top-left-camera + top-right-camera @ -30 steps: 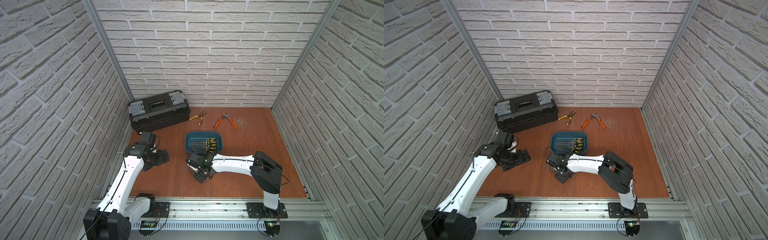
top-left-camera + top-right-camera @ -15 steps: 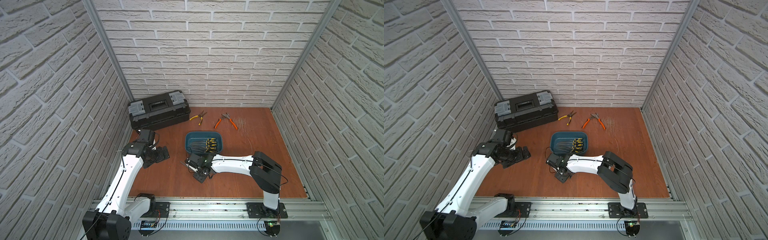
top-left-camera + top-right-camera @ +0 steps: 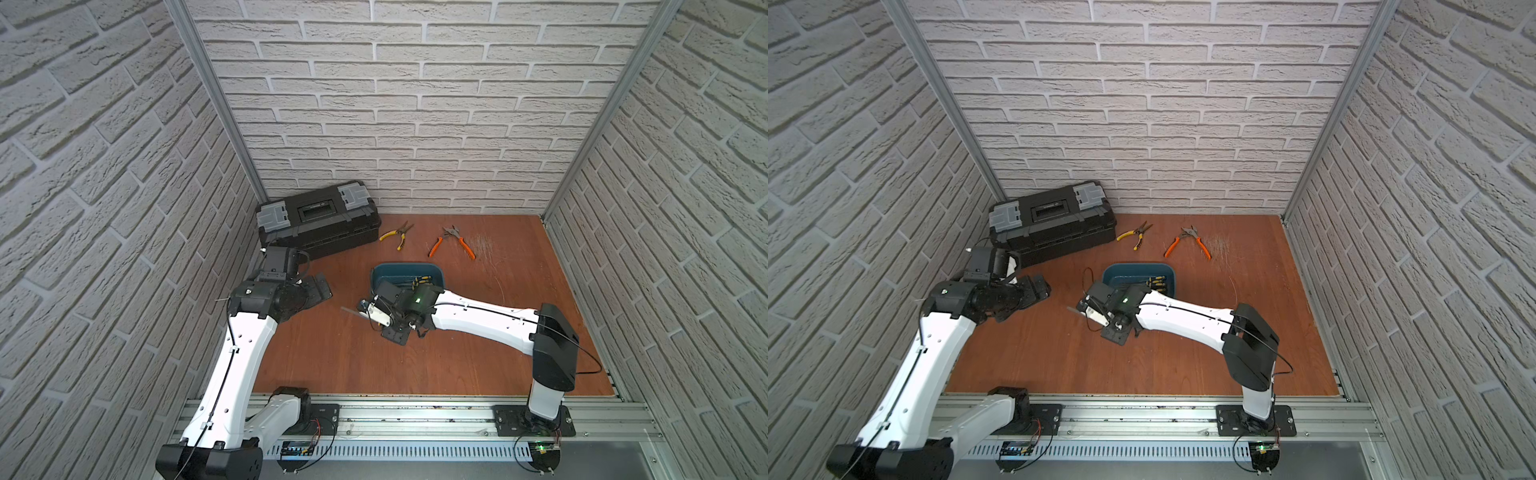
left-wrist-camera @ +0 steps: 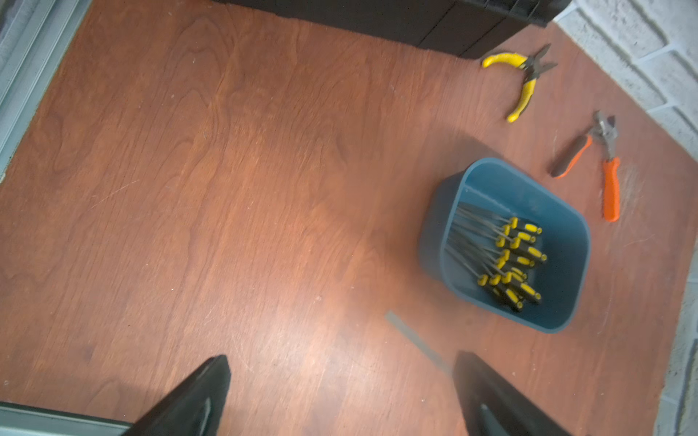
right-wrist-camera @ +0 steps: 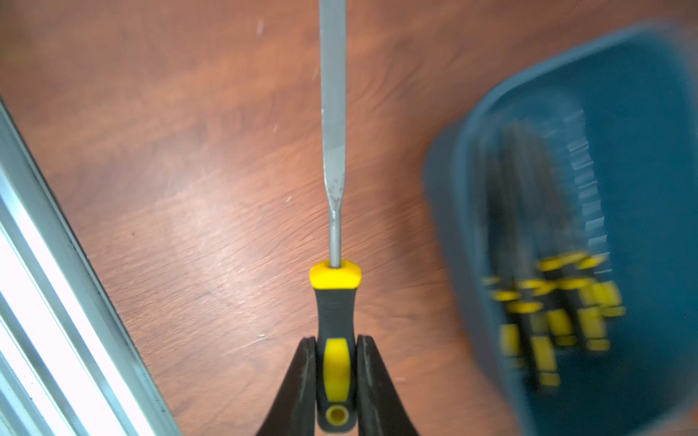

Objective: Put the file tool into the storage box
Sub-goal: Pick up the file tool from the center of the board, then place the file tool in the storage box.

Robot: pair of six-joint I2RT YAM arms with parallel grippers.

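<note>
Steel blade pointing left, the file tool (image 5: pixel 332 151) is held just beside the teal storage box (image 4: pixel 432 241), its handle clamped in the right gripper (image 5: pixel 336 343). Swung in too low, the long blade could catch the rim and tip the box. A heap of matching files (image 4: pixel 498 256) already lies inside. The left gripper (image 4: pixel 340 358) stands open and empty.

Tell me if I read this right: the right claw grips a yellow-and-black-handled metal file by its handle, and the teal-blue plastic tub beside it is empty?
Not empty: the teal-blue plastic tub holds a pile of yellow-and-black-handled files, as the left wrist view shows. The rest stands: the right gripper grips the yellow-and-black-handled metal file by its handle.
</note>
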